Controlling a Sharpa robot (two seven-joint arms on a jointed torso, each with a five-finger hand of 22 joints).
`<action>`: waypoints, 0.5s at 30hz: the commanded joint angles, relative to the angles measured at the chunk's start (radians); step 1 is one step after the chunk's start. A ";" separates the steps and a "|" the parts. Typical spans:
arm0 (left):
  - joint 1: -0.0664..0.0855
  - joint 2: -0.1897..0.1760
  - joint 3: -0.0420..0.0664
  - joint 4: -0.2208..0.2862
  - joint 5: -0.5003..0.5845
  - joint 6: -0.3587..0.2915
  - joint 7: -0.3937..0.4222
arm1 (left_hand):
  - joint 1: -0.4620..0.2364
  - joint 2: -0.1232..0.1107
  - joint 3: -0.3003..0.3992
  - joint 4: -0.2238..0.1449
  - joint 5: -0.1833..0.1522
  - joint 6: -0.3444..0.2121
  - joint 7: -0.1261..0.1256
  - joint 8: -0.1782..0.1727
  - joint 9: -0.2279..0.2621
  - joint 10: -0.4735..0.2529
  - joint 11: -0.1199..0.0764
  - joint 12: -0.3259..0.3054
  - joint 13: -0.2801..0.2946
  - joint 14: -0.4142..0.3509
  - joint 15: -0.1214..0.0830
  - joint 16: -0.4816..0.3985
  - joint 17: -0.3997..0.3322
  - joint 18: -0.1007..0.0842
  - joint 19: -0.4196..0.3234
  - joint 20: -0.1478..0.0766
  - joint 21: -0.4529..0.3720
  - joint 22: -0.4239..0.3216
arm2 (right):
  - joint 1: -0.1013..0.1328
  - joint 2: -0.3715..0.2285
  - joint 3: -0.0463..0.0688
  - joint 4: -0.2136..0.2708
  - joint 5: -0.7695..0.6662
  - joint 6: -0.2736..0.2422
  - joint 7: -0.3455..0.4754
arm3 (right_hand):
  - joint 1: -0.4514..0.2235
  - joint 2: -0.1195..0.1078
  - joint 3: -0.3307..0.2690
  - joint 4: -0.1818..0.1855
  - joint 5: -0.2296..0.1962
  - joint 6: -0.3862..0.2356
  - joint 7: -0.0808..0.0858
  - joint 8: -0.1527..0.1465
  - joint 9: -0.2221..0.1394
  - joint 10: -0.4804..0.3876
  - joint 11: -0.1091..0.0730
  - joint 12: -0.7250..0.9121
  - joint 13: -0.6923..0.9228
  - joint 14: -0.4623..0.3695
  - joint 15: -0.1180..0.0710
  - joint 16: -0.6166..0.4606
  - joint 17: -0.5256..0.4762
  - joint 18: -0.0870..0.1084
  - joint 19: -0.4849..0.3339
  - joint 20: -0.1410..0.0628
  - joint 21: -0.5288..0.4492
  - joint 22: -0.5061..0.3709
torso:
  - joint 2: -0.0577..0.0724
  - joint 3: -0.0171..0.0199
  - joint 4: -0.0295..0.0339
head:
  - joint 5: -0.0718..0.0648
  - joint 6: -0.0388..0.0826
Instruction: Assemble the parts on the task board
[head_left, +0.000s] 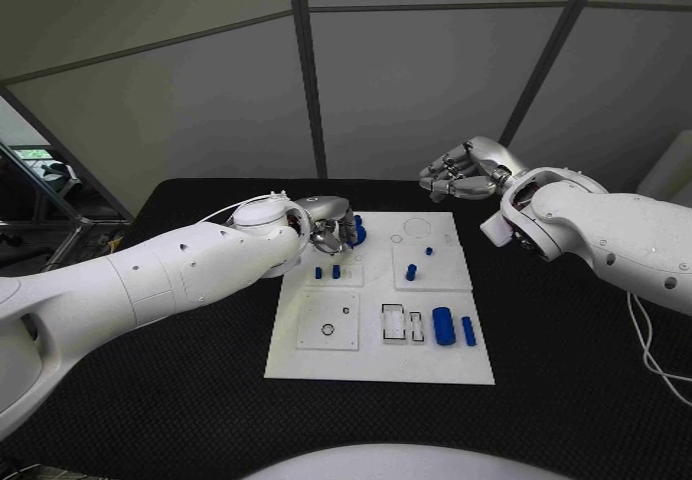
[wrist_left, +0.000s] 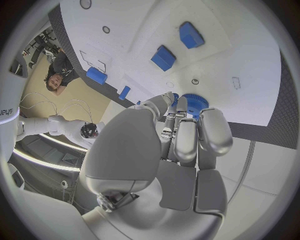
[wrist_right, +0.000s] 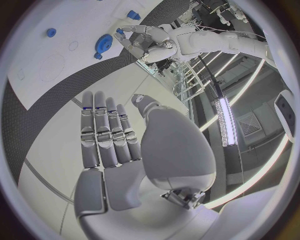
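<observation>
**On the tabletop: left hand at the blue gear, right hand clear of the board**

Across the middle of the black, fine-textured tabletop (head_left: 173, 400) lies the white task board (head_left: 378, 368), long edge running away from the robot. Grey partition panels with dark frame strips stand behind the table's far edge.

Board contents, head view: a large blue cylinder (head_left: 443, 326) lies in the near right part, with a thinner blue pin (head_left: 469, 330) just beside it on the right. A rectangular black-outlined slot (head_left: 392, 321) sits just left of the cylinder. A raised square plate with a small black ring (head_left: 329, 329) occupies the near left part. Mid-board, two short blue pegs (head_left: 327, 271) stand side by side on the left; two more blue pegs (head_left: 415, 266) stand on the right square. A faint circle outline marks the far right part.

Left hand (head_left: 329, 228): over the far left corner of the board, fingers pointing down. Left wrist view shows its fingertips (wrist_left: 178, 102) closed around a small blue part beside the toothed blue gear (wrist_left: 195, 103), which sits on the board surface.

Right hand (head_left: 464, 170): raised beyond the far right corner of the board, well apart from all parts. Right wrist view shows the fingers (wrist_right: 105, 132) extended straight, side by side, thumb set apart, nothing held: released.
</observation>
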 joint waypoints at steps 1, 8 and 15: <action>0.002 -0.019 0.014 0.025 0.014 -0.032 0.006 | -0.005 -0.008 0.007 -0.002 -0.005 0.006 0.002 -0.005 -0.002 0.011 0.001 -0.007 -0.002 0.011 -0.002 0.004 -0.001 -0.112 0.006 -0.005 0.007 0.003 | 0.002 0.000 0.001 0.000 -0.001 0.005 0.006 | 0.001 0.004 -0.003 -0.003 0.005 -0.007 0.001 -0.002 0.001 -0.005 0.002 -0.002 0.001 -0.007 -0.001 -0.002 -0.001 0.003 0.001 0.003 -0.006 -0.001 | 0.001 0.0000 -0.0003 | 0.003 0.003; -0.004 -0.075 0.033 0.079 0.031 -0.013 -0.013 | -0.011 -0.011 0.009 -0.002 -0.005 0.010 0.002 -0.007 -0.002 0.016 0.001 -0.012 -0.002 0.010 -0.002 0.004 -0.003 -0.112 0.006 -0.005 0.007 0.004 | 0.002 -0.003 0.001 -0.001 -0.001 0.006 0.006 | 0.001 0.004 -0.003 -0.003 0.005 -0.007 0.001 -0.002 0.001 -0.005 0.002 -0.002 0.001 -0.007 -0.001 -0.002 -0.001 0.003 0.001 0.003 -0.006 -0.001 | 0.000 -0.0002 0.0015 | 0.003 0.009; -0.013 -0.116 0.036 0.104 0.051 0.007 -0.031 | -0.016 -0.014 0.009 -0.002 -0.006 0.012 0.002 -0.010 -0.002 0.018 0.001 -0.016 -0.002 0.010 -0.001 0.005 -0.003 -0.112 0.005 -0.004 0.007 0.004 | 0.002 -0.004 0.000 -0.002 -0.001 0.006 0.005 | 0.001 0.004 -0.003 -0.003 0.005 -0.007 0.001 -0.002 0.001 -0.005 0.002 -0.002 0.001 -0.007 -0.001 -0.002 -0.001 0.003 0.001 0.003 -0.006 -0.001 | 0.000 -0.0002 0.0004 | 0.007 0.009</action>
